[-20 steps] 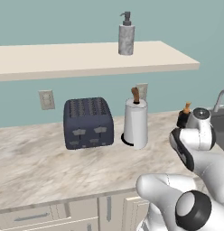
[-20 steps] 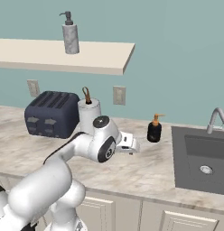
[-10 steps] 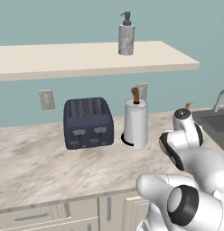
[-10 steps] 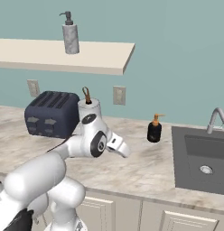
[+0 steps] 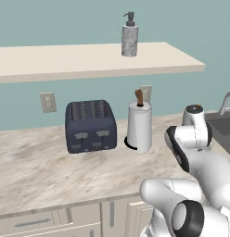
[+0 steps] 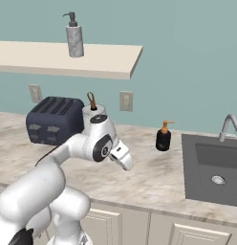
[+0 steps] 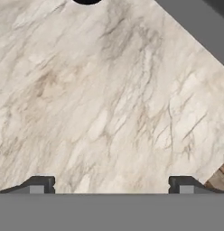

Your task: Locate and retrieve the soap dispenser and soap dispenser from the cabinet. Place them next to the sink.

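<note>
Two rear base views; hand view over countertop [image 7: 109, 99].

— Where is the open room on the desk [image 6: 154, 177]?

— In the right base view, the marbled stretch at centre, between the black bottle [image 6: 163, 138] and the lower edge, lies bare. The hand view looks down on that same bare marble beneath the hand [image 7: 112, 185], whose fingers stand wide apart.

— What blocks the way at the back?

— In the left base view, the toaster [image 5: 90, 126] at centre left and the paper-towel roll [image 5: 139, 126] just right of it stand near the wall, with a narrow gap between them.

— And above?

— The shelf [image 5: 89, 60] crosses the upper frame; the grey bottle [image 5: 129, 35] stands just right of its middle, with clear board either side. The sink [image 6: 211, 167] opens at the right.
</note>
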### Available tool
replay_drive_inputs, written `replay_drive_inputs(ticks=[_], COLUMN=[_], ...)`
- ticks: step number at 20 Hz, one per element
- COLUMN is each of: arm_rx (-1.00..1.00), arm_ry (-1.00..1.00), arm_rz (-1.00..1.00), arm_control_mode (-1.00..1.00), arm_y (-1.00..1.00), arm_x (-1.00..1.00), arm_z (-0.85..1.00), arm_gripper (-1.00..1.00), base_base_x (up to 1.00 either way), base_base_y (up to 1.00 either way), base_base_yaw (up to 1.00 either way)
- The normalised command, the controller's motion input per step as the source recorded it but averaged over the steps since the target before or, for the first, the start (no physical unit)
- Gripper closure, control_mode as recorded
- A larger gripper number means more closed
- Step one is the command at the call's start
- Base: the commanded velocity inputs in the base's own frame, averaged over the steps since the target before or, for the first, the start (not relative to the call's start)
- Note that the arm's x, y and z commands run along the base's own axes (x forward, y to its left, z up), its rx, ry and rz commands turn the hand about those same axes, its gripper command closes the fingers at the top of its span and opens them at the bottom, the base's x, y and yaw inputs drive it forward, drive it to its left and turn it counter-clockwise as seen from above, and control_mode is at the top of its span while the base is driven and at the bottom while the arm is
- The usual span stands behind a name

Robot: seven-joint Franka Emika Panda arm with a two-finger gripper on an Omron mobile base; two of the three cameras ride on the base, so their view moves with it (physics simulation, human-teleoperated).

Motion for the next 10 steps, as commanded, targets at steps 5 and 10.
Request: replay_drive_inputs(ticks=[5, 10], arm_rx=[0.01, -0.03], arm_ry=[0.00, -0.10], arm_rz=[0.10, 0.15], arm_control_mode=[-1.00, -1.00], arm_y=[0.25, 0.16], arm_x=[-0.78, -0.71], arm_z=[0.44, 0.59], arm_gripper=[-1.00, -1.00], base_base_x=[0.00, 0.00], base_base_y=[0.00, 0.00], base_base_yaw=[0.00, 0.00])
